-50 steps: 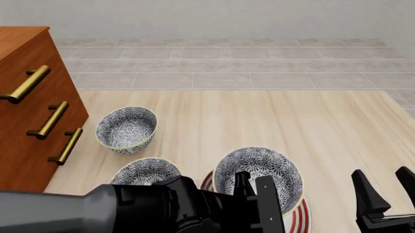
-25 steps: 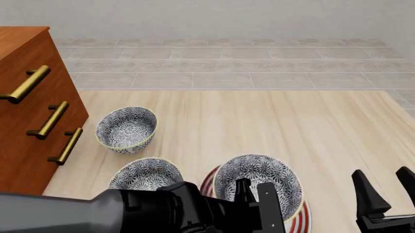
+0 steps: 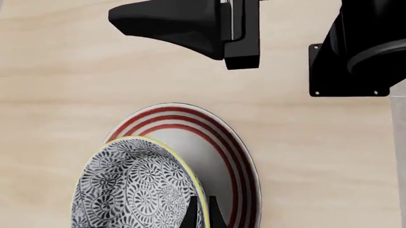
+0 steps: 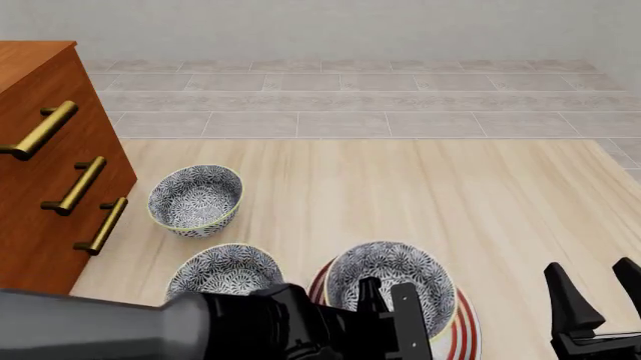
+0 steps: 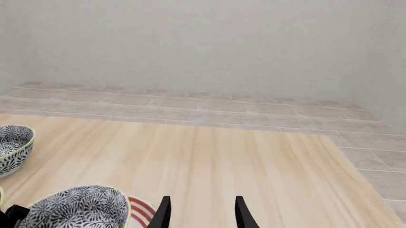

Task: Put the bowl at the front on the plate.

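Pale wood runs under everything, my worktop, with grey floor tiles and a plain wall beyond its far edge.

Nearest to me, my left claw pinches the near rim of the bowl, one fingertip inside the wall and the other outside. The bowl is over the plate at the near edge of the worktop, and the plate's red rings show on the bowl's right and left. In the wrist view the bowl covers the plate's left part and overhangs its edge a little. Whether its foot already touches the plate I cannot tell.

I judge this bowl stiff, glazed, slick and breakable. A pinch on one wall of it makes it want to tilt away from my fingers, so I would keep the hold low on the rim, squeeze steadily, and let go only once it sits flat. A chip or a slide off the plate's smooth face is the risk.

To the right, my right claw hangs parted and holding nothing, near the plate but apart from it.

Just left of the plate sits a second patterned bowl. Farther back on the left stands a third bowl, beside the wooden drawer chest with brass handles.
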Robot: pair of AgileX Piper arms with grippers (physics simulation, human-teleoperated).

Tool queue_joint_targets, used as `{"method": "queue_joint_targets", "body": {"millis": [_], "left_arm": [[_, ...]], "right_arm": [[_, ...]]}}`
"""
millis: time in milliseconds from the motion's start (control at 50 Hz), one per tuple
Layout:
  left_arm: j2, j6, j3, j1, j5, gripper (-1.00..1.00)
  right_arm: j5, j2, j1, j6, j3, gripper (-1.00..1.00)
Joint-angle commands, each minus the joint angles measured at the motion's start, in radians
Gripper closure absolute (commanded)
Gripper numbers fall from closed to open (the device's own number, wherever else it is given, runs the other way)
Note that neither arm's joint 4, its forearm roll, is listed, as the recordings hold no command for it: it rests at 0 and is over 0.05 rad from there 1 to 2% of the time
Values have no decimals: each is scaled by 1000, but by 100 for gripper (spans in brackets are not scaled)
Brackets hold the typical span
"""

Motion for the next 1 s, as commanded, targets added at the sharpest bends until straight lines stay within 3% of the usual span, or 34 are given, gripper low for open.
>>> {"method": "queue_joint_targets", "body": {"millis": [20, 980, 1000], "left_arm": [[20, -8, 7, -3, -26, 100], [30, -23, 23, -27, -36, 100], [29, -17, 26, -27, -38, -100]], "right_arm": [[0, 0, -1, 0, 0, -100], [-3, 3, -3, 4, 0, -100], [-2, 3, -3, 4, 0, -100]]}}
